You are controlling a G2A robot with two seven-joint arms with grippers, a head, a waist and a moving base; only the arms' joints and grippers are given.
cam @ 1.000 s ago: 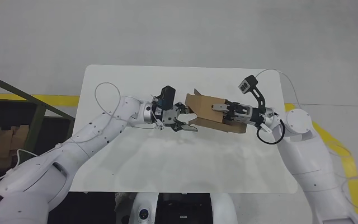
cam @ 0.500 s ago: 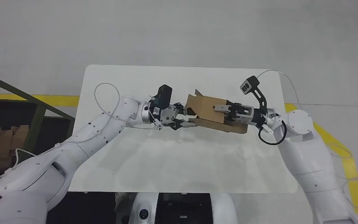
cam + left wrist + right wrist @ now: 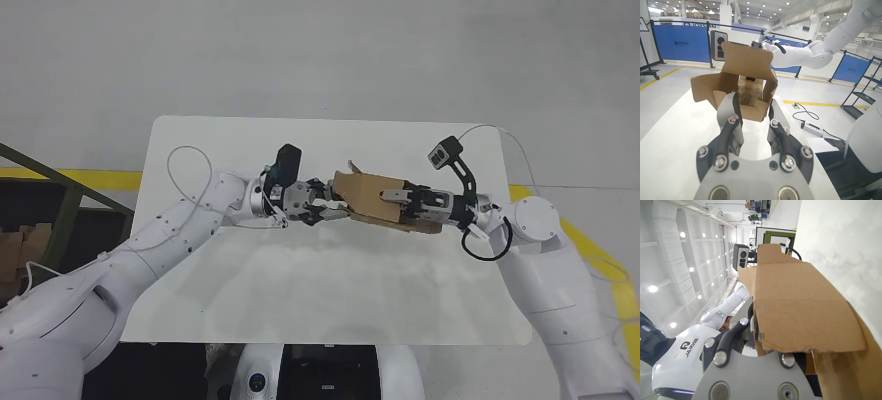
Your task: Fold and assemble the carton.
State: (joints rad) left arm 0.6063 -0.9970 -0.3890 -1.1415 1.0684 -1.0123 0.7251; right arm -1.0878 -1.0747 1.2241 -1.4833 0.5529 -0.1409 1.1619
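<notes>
The carton (image 3: pixel 372 198) is near the middle of the table (image 3: pixel 200 300). The right gripper (image 3: pixel 402 196) pinches its 3 o'clock end. The left gripper (image 3: pixel 753 107) is partly open at 9 o'clock (by the flaps (image 3: pixel 704 87)); push one flap in slowly.

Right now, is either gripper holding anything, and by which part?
The right gripper grips the carton by a panel at that arm's end; the left gripper is open, holding nothing.

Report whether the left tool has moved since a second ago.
Yes. The left tool has shifted toward the far edge of the table, and its fingers now sit at the open end of the carton.
</notes>
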